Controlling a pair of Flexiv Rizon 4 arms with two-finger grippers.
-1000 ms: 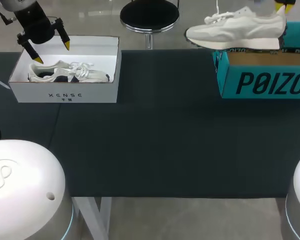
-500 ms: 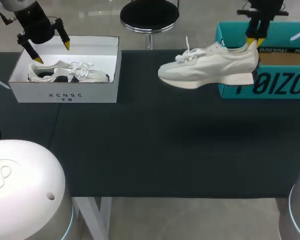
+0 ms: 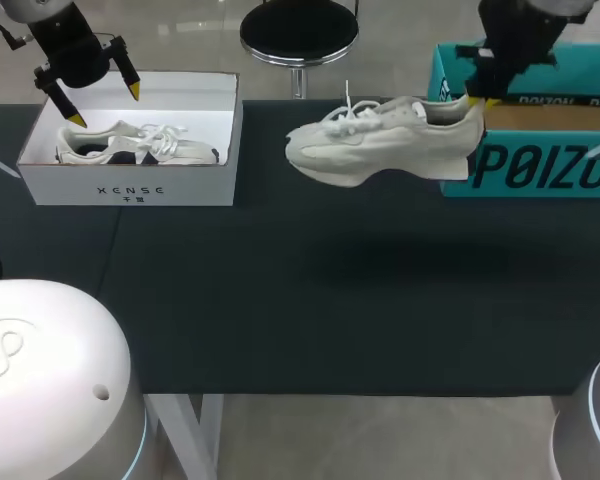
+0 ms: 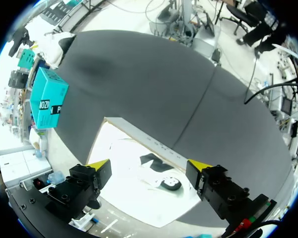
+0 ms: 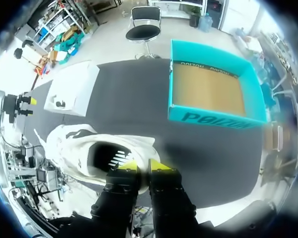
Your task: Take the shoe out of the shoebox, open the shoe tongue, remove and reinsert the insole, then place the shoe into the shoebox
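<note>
A pale grey-white shoe [image 3: 380,140] hangs in the air over the dark table, toe pointing left, just left of the teal shoebox [image 3: 540,170]. My right gripper [image 3: 473,100] is shut on its heel collar. In the right wrist view the right gripper [image 5: 140,166] pinches the heel rim of the shoe [image 5: 74,148], whose opening shows ahead of the fingers, and the teal shoebox [image 5: 213,116] stands open with a bare brown floor. My left gripper [image 3: 104,105] hovers open above a white shoebox [image 3: 130,185]. In the left wrist view the left gripper [image 4: 149,166] straddles that white shoebox [image 4: 124,148].
A second white shoe [image 3: 135,145] with dark trim lies inside the white shoebox at the far left. The dark table mat [image 3: 330,300] runs between the two boxes. White robot bases [image 3: 40,380] fill the near corners.
My right arm has carried the shoe left and downward, from above the teal shoebox to over the table beside it. The left arm has stayed still.
</note>
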